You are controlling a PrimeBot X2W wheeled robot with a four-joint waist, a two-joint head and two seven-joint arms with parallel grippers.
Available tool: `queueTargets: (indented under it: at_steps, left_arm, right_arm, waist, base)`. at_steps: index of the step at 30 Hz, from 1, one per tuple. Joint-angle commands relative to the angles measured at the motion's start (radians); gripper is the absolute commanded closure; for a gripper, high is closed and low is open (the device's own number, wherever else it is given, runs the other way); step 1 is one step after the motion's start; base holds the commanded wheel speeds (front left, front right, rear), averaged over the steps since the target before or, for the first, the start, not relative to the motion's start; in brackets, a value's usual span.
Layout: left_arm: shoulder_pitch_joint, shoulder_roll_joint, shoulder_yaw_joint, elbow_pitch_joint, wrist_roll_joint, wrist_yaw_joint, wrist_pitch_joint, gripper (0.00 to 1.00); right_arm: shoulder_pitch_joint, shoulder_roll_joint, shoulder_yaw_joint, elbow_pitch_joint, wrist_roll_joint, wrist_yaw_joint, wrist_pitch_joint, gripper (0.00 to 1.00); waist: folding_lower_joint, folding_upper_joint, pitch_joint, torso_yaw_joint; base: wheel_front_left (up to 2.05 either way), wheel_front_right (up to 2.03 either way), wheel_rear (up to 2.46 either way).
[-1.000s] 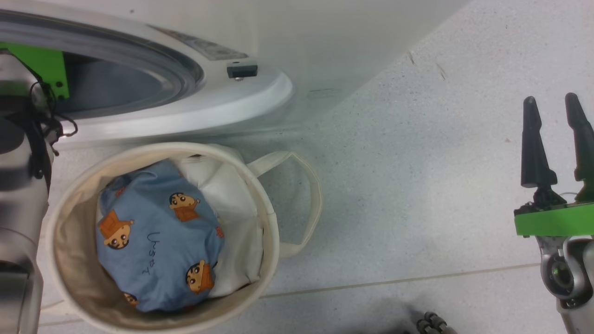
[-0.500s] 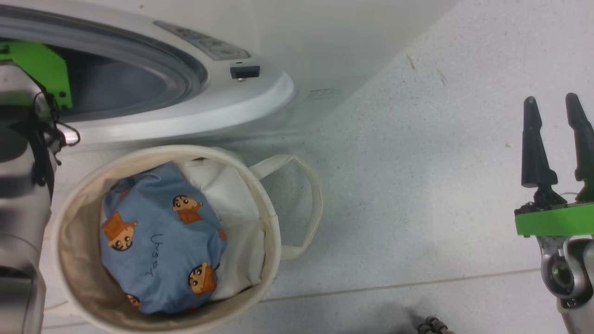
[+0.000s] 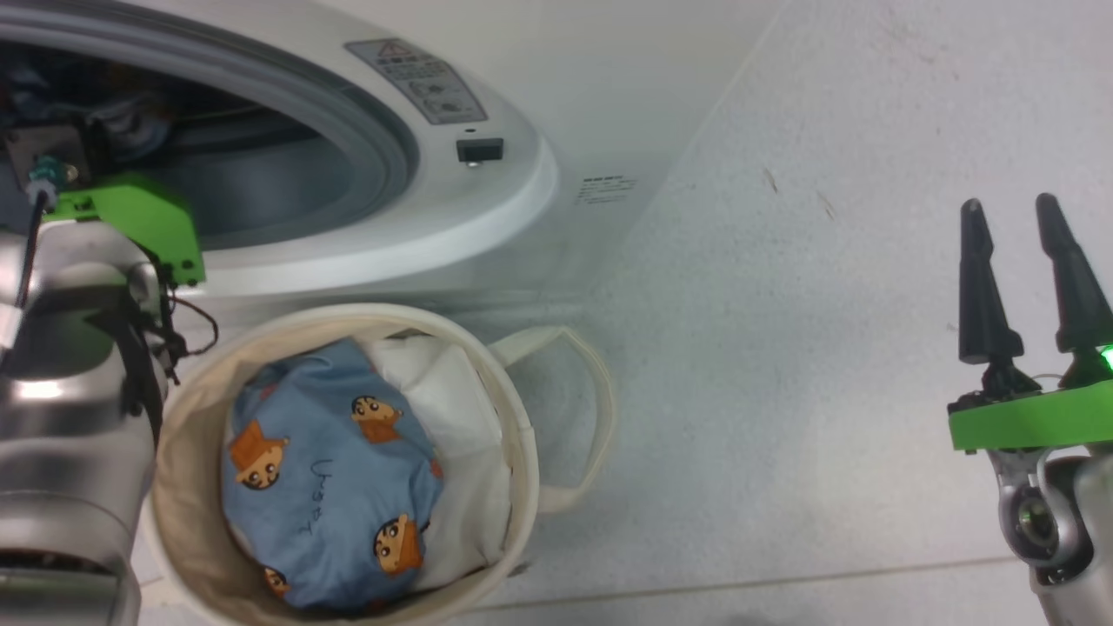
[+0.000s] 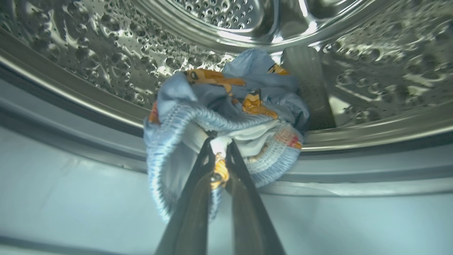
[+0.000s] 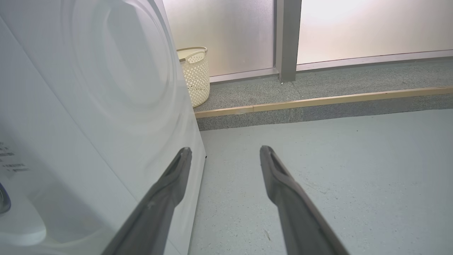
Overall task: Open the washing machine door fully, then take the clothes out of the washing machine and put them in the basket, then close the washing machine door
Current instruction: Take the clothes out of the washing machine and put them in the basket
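The left gripper (image 4: 219, 141) pinches the clothes (image 4: 254, 88) mid-frame at the drum (image 4: 106, 53) mouth, seemingly to carry them to the basket (image 3: 348, 315) at lower left; the right gripper (image 3: 1009, 202) hangs open at lower right.

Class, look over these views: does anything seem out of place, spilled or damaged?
Nothing stands out. One blue garment lies in the basket; the left gripper is shut on a second garment inside the washing machine. No spill or damage is visible.
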Motion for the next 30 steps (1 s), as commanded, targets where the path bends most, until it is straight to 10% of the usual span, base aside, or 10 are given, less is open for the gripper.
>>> queueTargets:
  at_steps: [1, 30]
  left_arm:
    - [0.004, 0.044, 0.020, -0.024, -0.004, -0.001, -0.014, 1.00]
    - [0.420, 0.047, 0.104, -0.623, -0.129, -0.321, 0.009, 1.00]
  right_arm:
    - [0.013, -0.011, 0.016, -0.024, 0.004, 0.005, -0.012, 0.00]
    - [0.099, -0.010, 0.066, 0.059, 0.041, 0.005, -0.012, 0.00]
  waist:
    - [0.0000, 0.0000, -0.017, 0.010]
    - [0.0000, 0.0000, -0.362, 0.131]
  base:
    - [0.00, 0.00, 0.00]
    - [0.00, 0.00, 0.00]
